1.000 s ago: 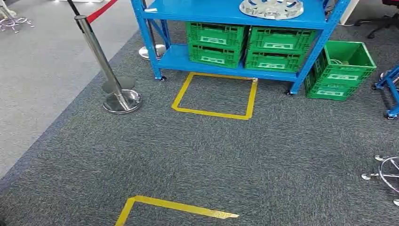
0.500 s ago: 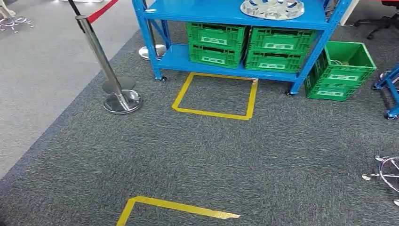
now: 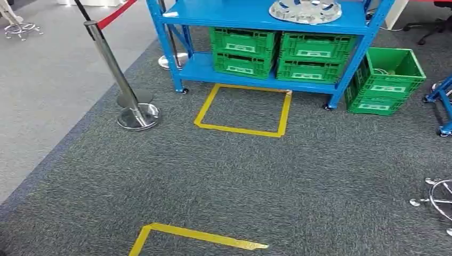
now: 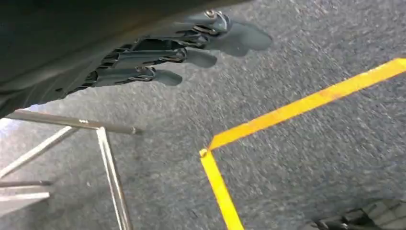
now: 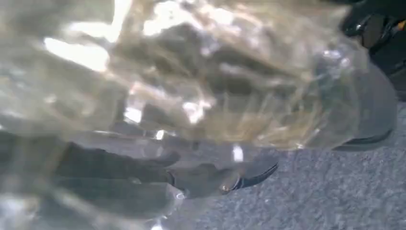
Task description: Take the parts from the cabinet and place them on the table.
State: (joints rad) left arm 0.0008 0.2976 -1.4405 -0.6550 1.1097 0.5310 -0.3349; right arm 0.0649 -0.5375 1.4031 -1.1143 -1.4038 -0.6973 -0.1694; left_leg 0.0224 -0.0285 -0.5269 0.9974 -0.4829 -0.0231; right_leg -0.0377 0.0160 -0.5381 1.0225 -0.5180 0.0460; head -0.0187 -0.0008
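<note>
The blue cabinet (image 3: pixel 256 18) stands ahead across the carpet. A silver wheel-cover part (image 3: pixel 305 10) lies on its upper shelf, and green crates (image 3: pixel 245 50) fill the bottom shelf. My left hand (image 4: pixel 177 52) hangs over the carpet with its fingers stretched out and nothing in them. In the right wrist view, crinkled clear plastic (image 5: pixel 201 81) lies close in front of the camera, and the dark fingers (image 5: pixel 215 179) of my right hand show beneath it. Whether they grip the plastic is unclear.
A chrome stanchion (image 3: pixel 137 114) with a red rope stands left of the cabinet. A green crate (image 3: pixel 386 80) sits on the floor at its right. A yellow tape square (image 3: pixel 242 109) marks the carpet before the cabinet, with more tape (image 3: pixel 197 234) nearer. A chair base (image 3: pixel 440 197) is at right.
The whole head view has shifted slightly, with the cabinet a little lower in the picture: the camera moved. Nothing on the shelves changed place.
</note>
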